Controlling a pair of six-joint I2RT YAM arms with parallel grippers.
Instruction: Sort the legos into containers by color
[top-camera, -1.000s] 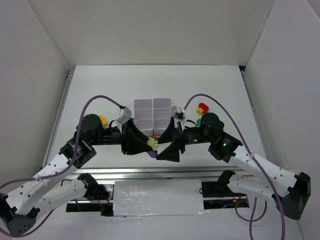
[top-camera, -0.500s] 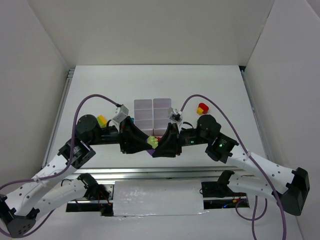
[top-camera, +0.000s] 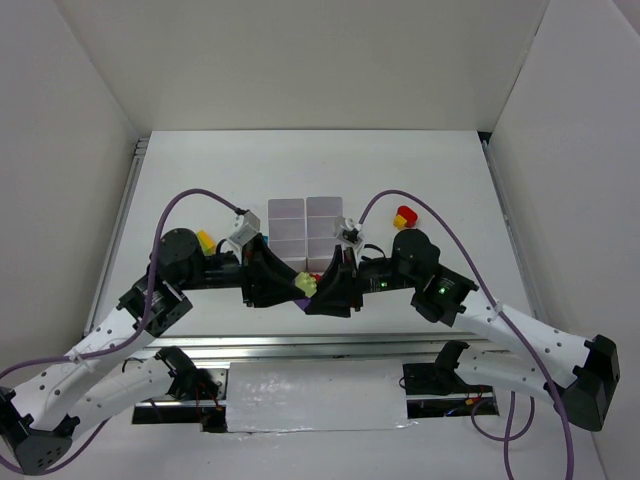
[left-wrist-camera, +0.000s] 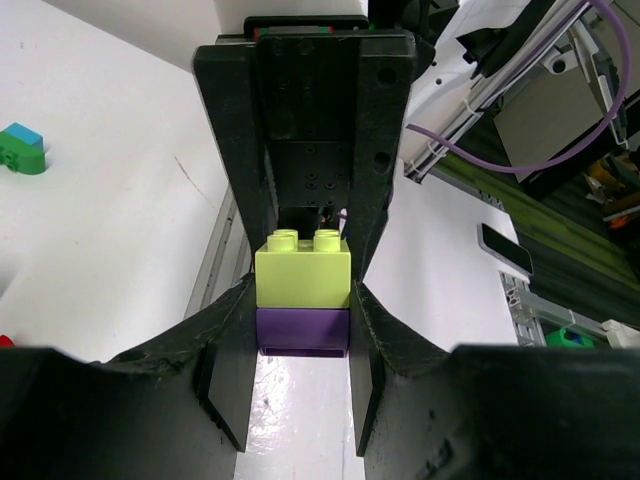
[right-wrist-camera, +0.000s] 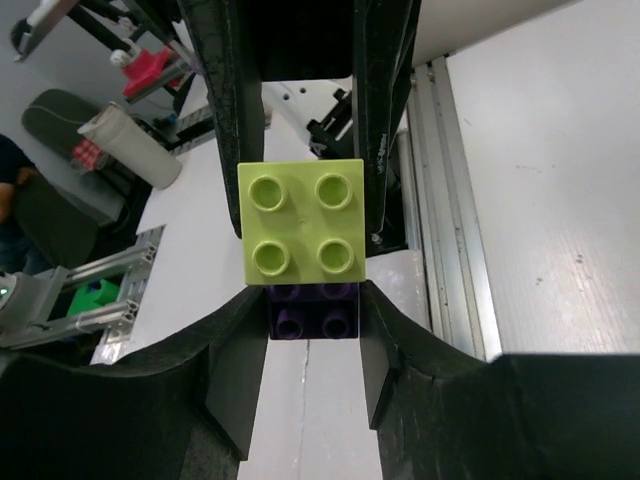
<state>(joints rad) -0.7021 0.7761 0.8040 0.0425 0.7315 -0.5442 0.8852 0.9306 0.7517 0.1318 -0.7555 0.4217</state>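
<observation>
The right tool (right-wrist-camera: 312, 322), having moved in, is now around the lime-purple legos stack (left-wrist-camera: 303, 285); the left tool (left-wrist-camera: 303, 335) is gripping it from directly opposite.

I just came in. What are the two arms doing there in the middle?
The left gripper and the right gripper are both around one small stack: a lime-green brick pressed onto a purple brick. It is held just in front of the containers. They are probably about to pull it apart.
</observation>
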